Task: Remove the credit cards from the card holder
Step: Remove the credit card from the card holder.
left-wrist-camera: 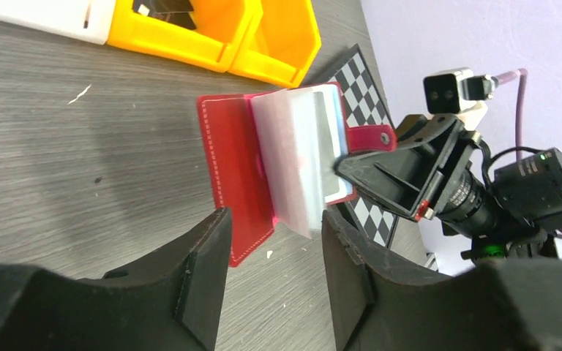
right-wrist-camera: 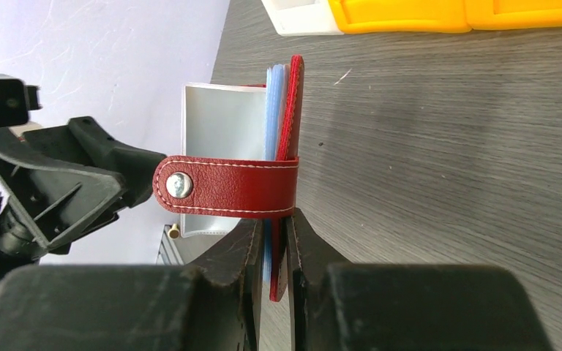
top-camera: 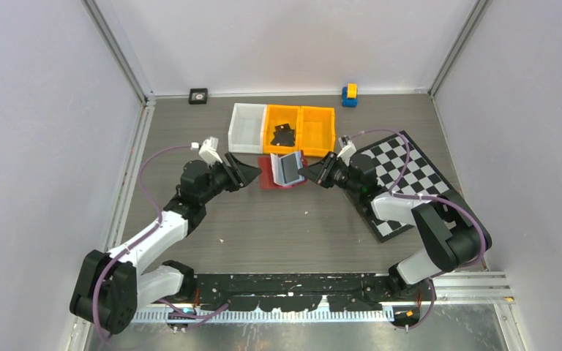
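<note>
With the fingers (right-wrist-camera: 234, 256) of my right gripper (right-wrist-camera: 271, 228) closed, I pinch the right-hand edge of the card holder (right-wrist-camera: 287, 110), clamping one red cover and the sleeves behind it. This holds that half upright. The snap tab (right-wrist-camera: 223, 186) hangs unfastened across the front. My left gripper (left-wrist-camera: 275, 223) is about half open and grips nothing. Its fingers stand short of the fanned clear sleeves (left-wrist-camera: 293, 146), apart from them. The other cover hangs open above the table (top-camera: 263, 219), mid-table, just near the orange bins (top-camera: 300, 130) and left of the chequered board (top-camera: 410, 175). I cannot make out the credit cards inside the sleeves.

Handling estimate:
- The holder is light and floppy at the fold.
- The sleeves are thin and slick.
- The cards are stiff.

I would pinch a card by its flat faces at the sleeve mouth. I expect the holder to drag along unless it is clamped.
</note>
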Controlling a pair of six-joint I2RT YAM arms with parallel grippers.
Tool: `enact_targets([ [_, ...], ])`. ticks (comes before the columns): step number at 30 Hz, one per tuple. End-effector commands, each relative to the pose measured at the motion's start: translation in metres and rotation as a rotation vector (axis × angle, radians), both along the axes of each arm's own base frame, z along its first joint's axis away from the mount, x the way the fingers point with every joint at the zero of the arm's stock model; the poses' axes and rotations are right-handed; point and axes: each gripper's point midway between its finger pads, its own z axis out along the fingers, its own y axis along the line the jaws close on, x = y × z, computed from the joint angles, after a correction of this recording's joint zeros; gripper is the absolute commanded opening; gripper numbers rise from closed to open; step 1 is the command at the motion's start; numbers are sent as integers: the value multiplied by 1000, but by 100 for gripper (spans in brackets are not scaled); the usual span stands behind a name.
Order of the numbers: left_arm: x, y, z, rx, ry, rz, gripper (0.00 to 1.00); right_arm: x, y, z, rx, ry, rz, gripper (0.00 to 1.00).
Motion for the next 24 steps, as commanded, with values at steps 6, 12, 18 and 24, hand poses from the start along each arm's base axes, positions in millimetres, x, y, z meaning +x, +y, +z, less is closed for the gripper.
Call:
enact_targets([
  [6, -6, -62, 50, 96, -118, -130, 39, 21, 3, 2, -67, -29, -34, 1],
  [12, 9, -98, 43, 132, -72, -227, 18, 19, 2, 5, -67, -38, -34, 1],
  [18, 15, -113, 2, 103, 76, -321, 0, 16, 3, 11, -52, -69, -27, 0],
  [24, 26, -93, -28, 88, 163, -240, 0, 13, 0, 23, -32, -94, -33, 0],
])
